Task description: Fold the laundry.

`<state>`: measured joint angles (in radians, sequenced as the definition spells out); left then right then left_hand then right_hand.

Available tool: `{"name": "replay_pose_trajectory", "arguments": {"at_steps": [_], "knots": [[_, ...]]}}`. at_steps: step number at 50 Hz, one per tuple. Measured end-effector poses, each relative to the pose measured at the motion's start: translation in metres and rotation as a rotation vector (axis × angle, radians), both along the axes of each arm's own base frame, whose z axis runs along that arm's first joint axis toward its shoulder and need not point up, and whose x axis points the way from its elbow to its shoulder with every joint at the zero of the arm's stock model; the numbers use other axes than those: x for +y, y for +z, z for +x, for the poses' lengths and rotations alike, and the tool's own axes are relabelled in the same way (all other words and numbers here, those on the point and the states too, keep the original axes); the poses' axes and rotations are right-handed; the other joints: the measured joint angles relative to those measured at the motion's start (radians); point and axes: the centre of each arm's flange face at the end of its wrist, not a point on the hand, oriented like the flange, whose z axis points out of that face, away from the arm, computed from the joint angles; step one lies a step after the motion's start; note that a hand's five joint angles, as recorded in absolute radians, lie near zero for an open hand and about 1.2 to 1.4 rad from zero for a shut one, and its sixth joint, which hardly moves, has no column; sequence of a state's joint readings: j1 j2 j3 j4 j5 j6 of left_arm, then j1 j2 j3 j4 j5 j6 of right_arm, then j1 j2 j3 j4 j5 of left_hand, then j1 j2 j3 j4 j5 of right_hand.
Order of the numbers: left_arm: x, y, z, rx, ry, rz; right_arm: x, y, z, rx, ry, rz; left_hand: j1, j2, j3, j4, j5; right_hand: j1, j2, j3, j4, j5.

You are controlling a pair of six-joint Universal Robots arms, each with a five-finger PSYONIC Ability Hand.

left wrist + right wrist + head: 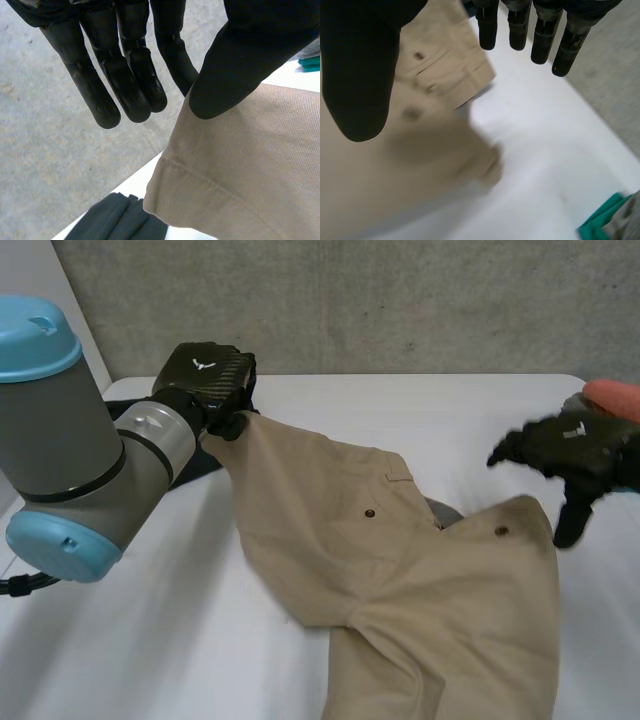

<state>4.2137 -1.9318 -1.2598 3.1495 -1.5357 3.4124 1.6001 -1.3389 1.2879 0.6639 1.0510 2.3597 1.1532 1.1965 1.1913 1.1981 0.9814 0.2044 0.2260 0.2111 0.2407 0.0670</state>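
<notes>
The khaki trousers (400,580) sprawl over the white table (150,640), their near end cut off from sight. The left hand (205,375) pinches a raised hem under its thumb. The right hand (565,445) hovers spread-fingered and empty beside the waistband.

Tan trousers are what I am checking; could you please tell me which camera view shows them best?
The head view: the tan trousers lie spread over the table, buttons showing. The left wrist view shows a hemmed corner pinched by the left robot hand; the right wrist view, a buttoned part beside the right robot hand.
</notes>
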Motion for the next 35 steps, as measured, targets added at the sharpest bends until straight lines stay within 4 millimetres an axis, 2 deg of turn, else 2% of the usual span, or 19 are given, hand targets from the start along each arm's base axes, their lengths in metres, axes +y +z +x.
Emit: {"name": "replay_pose_trajectory", "arguments": {"at_steps": [5,6,7,8,9,11,15,20,21,22,24,28,30,31,33,35], "knots": [[0.008,0.003,-0.002,-0.026,-0.017,-0.021,-0.010,0.002,0.015,-0.006,-0.008,-0.043,0.000,0.000,0.000,0.000,0.000,0.102,0.115,0.128,0.103,0.107],[0.011,0.003,-0.002,-0.040,-0.022,-0.029,-0.012,0.000,0.024,0.011,-0.006,-0.059,0.000,0.000,0.000,0.000,0.000,0.375,0.448,0.454,0.409,0.396],[0.011,0.003,-0.003,-0.046,-0.024,-0.031,-0.013,-0.002,0.027,0.024,-0.006,-0.066,0.000,0.000,0.000,0.000,0.000,0.481,0.567,0.571,0.540,0.521],[0.012,0.003,-0.003,-0.049,-0.024,-0.032,-0.013,-0.002,0.028,0.031,-0.005,-0.068,0.000,0.001,0.000,0.000,0.000,0.481,0.567,0.571,0.540,0.521],[0.012,0.002,-0.003,-0.053,-0.025,-0.033,-0.014,-0.004,0.030,0.046,-0.007,-0.074,0.000,0.001,0.000,0.000,0.000,0.412,0.503,0.511,0.482,0.468],[0.012,0.001,-0.003,-0.059,-0.026,-0.034,-0.015,-0.006,0.032,0.073,-0.010,-0.090,0.000,0.001,0.000,0.000,0.000,0.125,0.169,0.203,0.176,0.178],[0.012,0.000,-0.003,-0.064,-0.027,-0.032,-0.019,-0.008,0.033,0.089,-0.020,-0.123,0.000,0.001,0.000,0.000,0.000,-0.008,-0.006,0.005,-0.007,0.001],[0.013,0.001,-0.004,-0.062,-0.031,-0.033,-0.032,-0.014,0.037,0.058,-0.033,-0.159,0.000,0.001,0.000,0.000,0.000,-0.008,-0.010,-0.001,-0.007,-0.004],[0.015,0.002,-0.005,-0.060,-0.037,-0.035,-0.044,-0.019,0.042,0.023,-0.035,-0.172,0.000,0.001,0.000,0.000,0.000,-0.008,-0.010,-0.001,-0.007,-0.004],[0.015,0.002,-0.005,-0.060,-0.037,-0.035,-0.044,-0.019,0.042,0.023,-0.035,-0.172,0.000,0.001,0.000,0.000,0.000,-0.008,-0.010,-0.001,-0.007,-0.004],[0.022,0.004,-0.008,-0.058,-0.054,-0.038,-0.063,-0.030,0.052,-0.032,-0.023,-0.182,0.000,0.001,0.000,0.000,0.000,-0.008,-0.010,-0.001,-0.007,-0.004],[0.034,0.007,-0.013,-0.056,-0.081,-0.044,-0.081,-0.046,0.072,-0.092,0.025,-0.186,0.000,0.001,0.000,0.000,0.000,-0.008,-0.010,-0.001,-0.007,-0.004],[0.044,0.010,-0.015,-0.053,-0.100,-0.049,-0.093,-0.062,0.090,-0.131,0.079,-0.179,0.000,0.001,0.000,0.000,0.000,-0.008,-0.010,-0.001,-0.007,-0.004],[0.045,0.011,-0.015,-0.053,-0.102,-0.050,-0.094,-0.064,0.092,-0.135,0.084,-0.178,0.000,0.001,0.000,0.000,0.000,-0.008,-0.010,-0.001,-0.007,-0.004],[0.053,0.014,-0.015,-0.050,-0.113,-0.056,-0.102,-0.082,0.110,-0.165,0.133,-0.166,0.000,0.001,0.000,0.000,0.000,-0.008,-0.010,-0.001,-0.007,-0.004],[0.055,0.015,-0.015,-0.049,-0.115,-0.057,-0.104,-0.088,0.115,-0.175,0.148,-0.161,0.000,0.001,0.000,0.000,0.000,-0.008,-0.010,-0.001,-0.007,-0.004]]}}
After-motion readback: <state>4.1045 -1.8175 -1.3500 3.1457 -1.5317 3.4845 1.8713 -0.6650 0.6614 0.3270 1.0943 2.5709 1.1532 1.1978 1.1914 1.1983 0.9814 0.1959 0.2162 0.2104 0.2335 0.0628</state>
